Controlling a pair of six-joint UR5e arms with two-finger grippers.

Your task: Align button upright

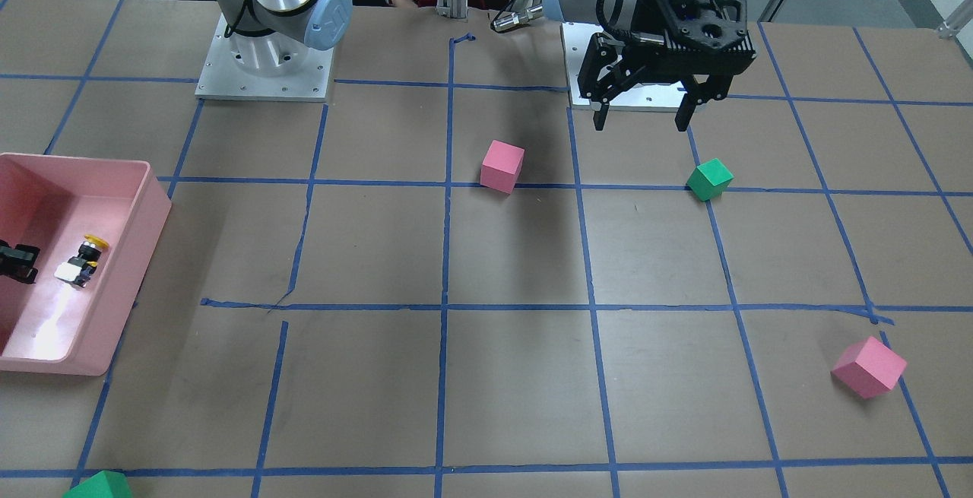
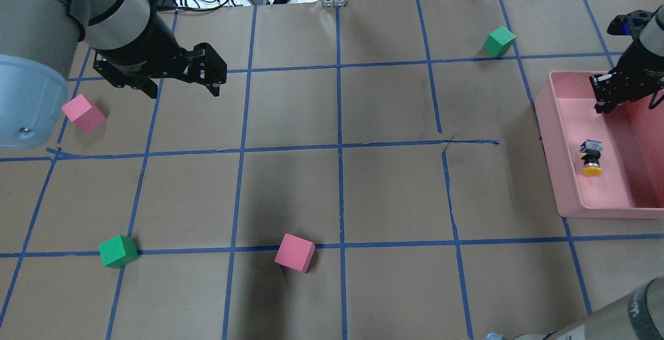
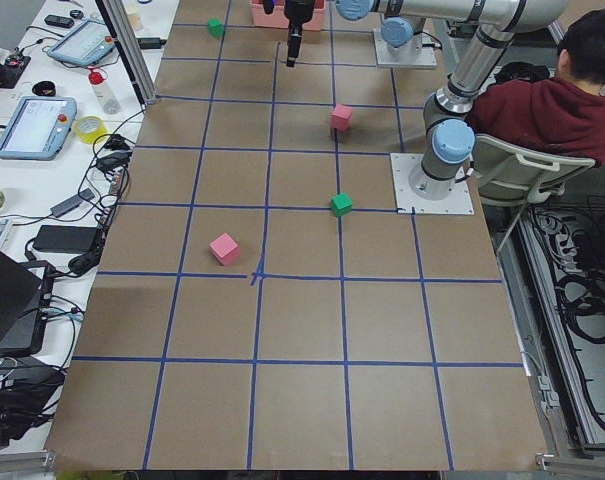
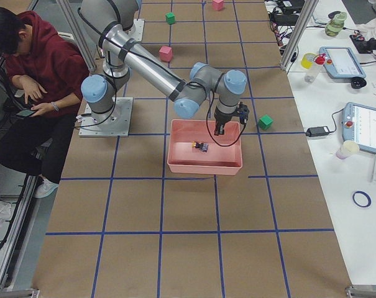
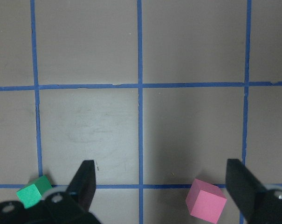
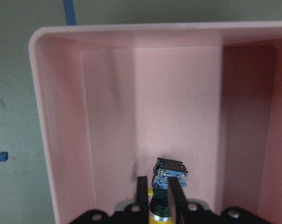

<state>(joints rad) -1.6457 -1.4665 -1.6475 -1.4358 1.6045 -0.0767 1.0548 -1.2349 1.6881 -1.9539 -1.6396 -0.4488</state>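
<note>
The button (image 1: 82, 261) lies on its side on the floor of the pink bin (image 1: 144, 201). It has a yellow cap, a black body and a blue and black base. In the overhead view the button (image 2: 591, 158) has its cap toward the robot, in the bin (image 2: 550, 137). My right gripper (image 2: 604, 104) hangs over the bin's far part, apart from the button, with its fingers close together and empty. The right wrist view shows the button (image 6: 170, 175) just beyond the narrow fingers (image 6: 142, 191). My left gripper (image 1: 641, 125) is open and empty, above the table near a green cube (image 1: 709, 179).
Pink cubes (image 1: 502, 166) (image 1: 869, 366) and another green cube (image 1: 99, 485) lie scattered on the brown, blue-taped table. The bin's walls (image 6: 38, 93) surround the button on all sides. A person (image 4: 32, 62) sits behind the robot.
</note>
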